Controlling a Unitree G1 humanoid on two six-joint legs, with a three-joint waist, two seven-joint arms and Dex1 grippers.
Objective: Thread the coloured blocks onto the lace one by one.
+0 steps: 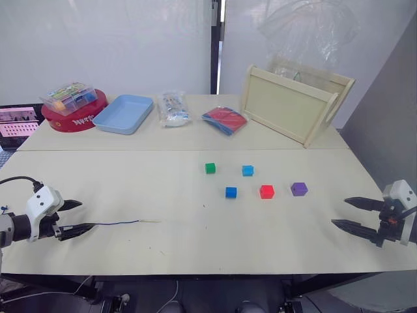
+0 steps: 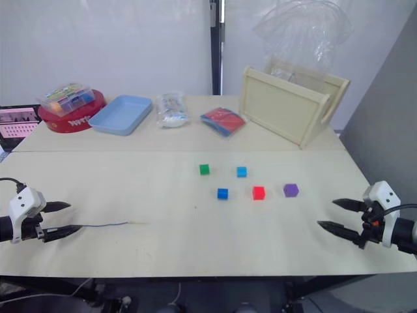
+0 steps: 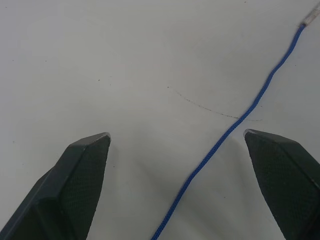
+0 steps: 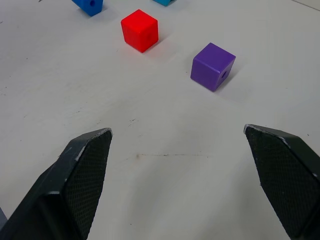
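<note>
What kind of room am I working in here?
Probably a lab or test workspace rather than a home: a plain pale table against bare white partition walls, with sorted props along its far side, such as a blue tray, a wooden crate and a clear box of coloured pieces.

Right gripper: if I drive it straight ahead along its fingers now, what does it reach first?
Probably the purple cube. The open right gripper faces bare table, then that cube, slightly off-centre; the red cube lies farther.
</note>
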